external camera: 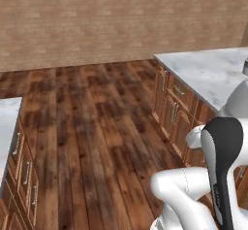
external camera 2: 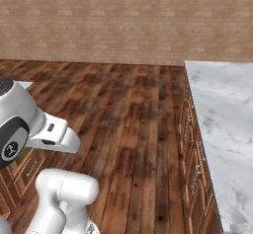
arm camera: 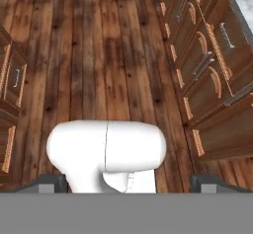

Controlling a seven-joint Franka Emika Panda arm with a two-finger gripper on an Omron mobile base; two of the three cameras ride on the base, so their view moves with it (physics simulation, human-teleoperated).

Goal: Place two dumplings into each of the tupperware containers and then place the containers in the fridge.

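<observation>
I am looking out over a bare plank floor (external camera: 97,127) that runs back to a brick wall (external camera: 97,20). In the left base view the arm (external camera: 223,166) is folded low in the lower right corner, its dark link upright in front of the white joints. Behind it stands a marble counter (external camera: 208,71) with brown cabinets (external camera: 172,107) under it, their fronts facing the open floor. At the far right edge of that counter sits a small grey thing (external camera: 245,68), too cut off for me to name. A 2nd counter (external camera: 7,122) with its own drawers (external camera: 24,175) pokes in at the left edge, well apart from the 1st, with the floor between them.

In the right base view the same marble top fills the right side and the arm bends over near the lower left.

The hand view points down at the floor. The gripper (arm camera: 131,182) shows its 2 dark tips at the bottom corners, set wide apart with nothing between them. To its right runs a row of drawer fronts with grey bar handles (arm camera: 203,65); another cabinet front (arm camera: 12,80) lies at the left edge.

Where the dumplings, containers and fridge are, I cannot tell from here.
</observation>
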